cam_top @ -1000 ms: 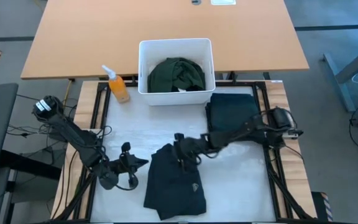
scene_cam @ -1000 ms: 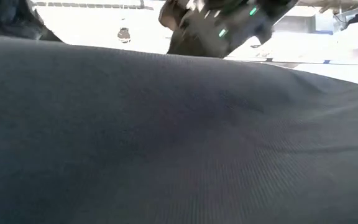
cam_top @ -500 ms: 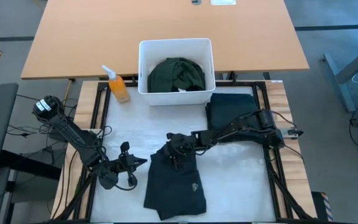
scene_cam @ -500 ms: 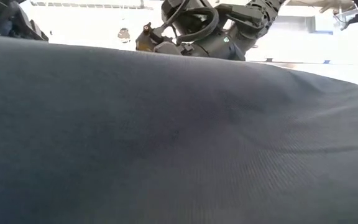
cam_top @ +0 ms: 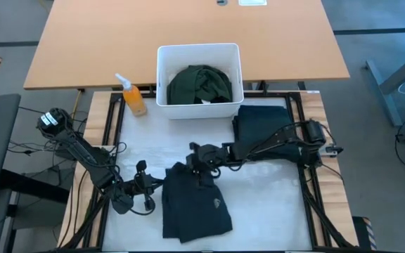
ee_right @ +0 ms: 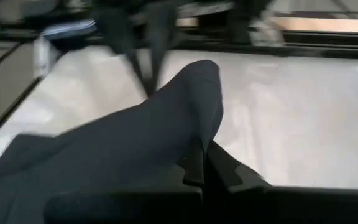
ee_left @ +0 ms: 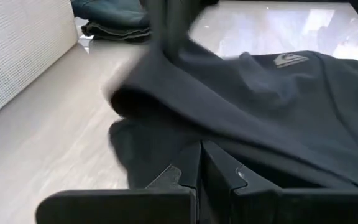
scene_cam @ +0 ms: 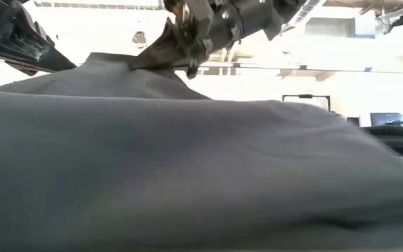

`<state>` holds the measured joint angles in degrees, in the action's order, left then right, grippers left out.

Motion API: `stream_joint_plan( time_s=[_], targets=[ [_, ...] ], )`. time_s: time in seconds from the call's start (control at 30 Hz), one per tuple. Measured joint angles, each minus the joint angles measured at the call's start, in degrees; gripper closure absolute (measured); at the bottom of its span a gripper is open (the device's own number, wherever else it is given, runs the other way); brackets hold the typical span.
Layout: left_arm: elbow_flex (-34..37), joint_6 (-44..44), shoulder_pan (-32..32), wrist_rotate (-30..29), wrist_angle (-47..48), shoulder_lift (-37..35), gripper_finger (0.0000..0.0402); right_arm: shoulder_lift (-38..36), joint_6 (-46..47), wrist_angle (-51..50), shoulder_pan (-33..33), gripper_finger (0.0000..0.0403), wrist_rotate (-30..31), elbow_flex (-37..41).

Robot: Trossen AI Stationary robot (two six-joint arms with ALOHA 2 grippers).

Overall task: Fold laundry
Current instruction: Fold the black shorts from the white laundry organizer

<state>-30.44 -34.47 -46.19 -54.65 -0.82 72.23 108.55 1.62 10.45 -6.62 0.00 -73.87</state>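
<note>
Black cloth, a shirt (cam_top: 195,204), lies on the white table (cam_top: 273,204) near its front edge, its far edge pinched and lifted by the right gripper (cam_top: 201,166), jaws closed on the fabric. Just beside the shirt's left edge rests the left gripper (cam_top: 153,188), jaws closed, holding nothing. A folded dark garment (cam_top: 262,123) sits by the white bin (cam_top: 164,77); bare tabletop lies to the shirt's right.

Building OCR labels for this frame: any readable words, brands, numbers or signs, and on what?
No text reads clearly.
Black shirt: pale chest logo, wording too blurred to read.
Orange spray bottle: no label legible.
White bin: no marking visible.
</note>
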Motion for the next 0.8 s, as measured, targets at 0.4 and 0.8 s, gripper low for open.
stream_joint_plan(
  time_s=[0.4, 0.8],
  targets=[
    [0.0, -2.9, 0.0, -0.7, -0.2, 0.0, 0.0401, 7.1, 10.1, -3.6, 3.8, 0.0362, 5.1, 0.1],
    [0.0, 9.2, 5.4, 7.4, -25.5, 13.9, 0.0401, -3.2, 2.4, -13.3, 4.5, 0.0217, 4.2, -0.1]
  ],
)
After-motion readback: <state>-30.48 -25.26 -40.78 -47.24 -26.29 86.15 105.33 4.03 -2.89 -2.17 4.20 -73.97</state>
